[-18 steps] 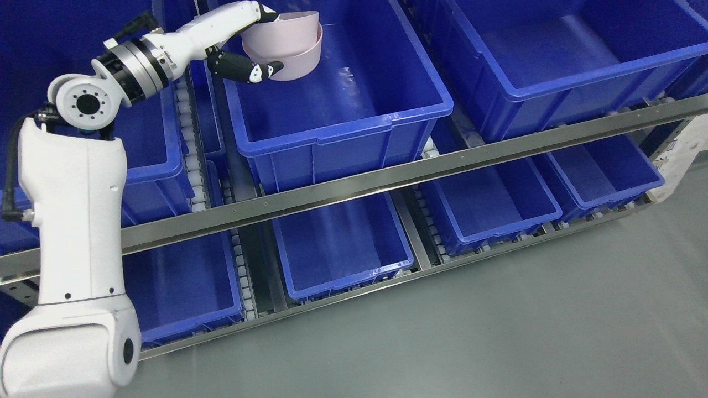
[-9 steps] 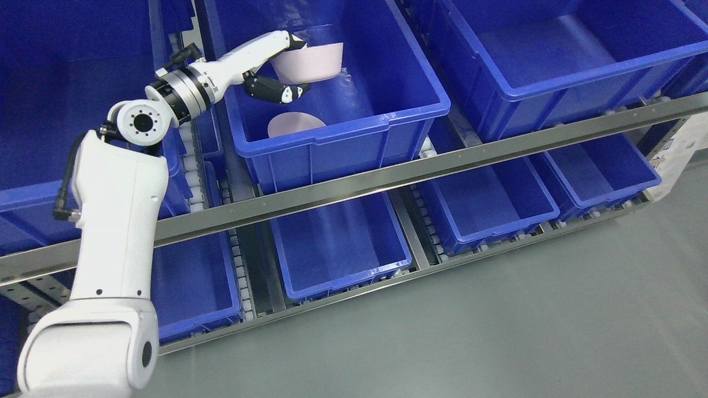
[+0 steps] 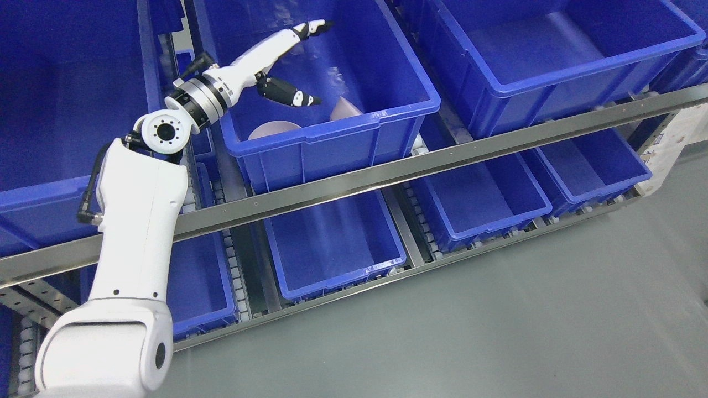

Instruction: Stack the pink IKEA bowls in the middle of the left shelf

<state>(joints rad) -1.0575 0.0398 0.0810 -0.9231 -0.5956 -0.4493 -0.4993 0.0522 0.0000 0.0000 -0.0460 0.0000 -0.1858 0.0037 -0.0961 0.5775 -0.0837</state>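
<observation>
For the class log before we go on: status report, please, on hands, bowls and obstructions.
Left hand open over the bin, holding nothing. Two pink bowls apart, not stacked. Right hand unseen. Nothing obstructing.

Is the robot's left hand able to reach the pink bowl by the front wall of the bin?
Probably yes. The left hand hangs open inside the same blue bin, above the pink bowl, with nothing between them. The bin's front wall hides most of the bowl, though.
</observation>
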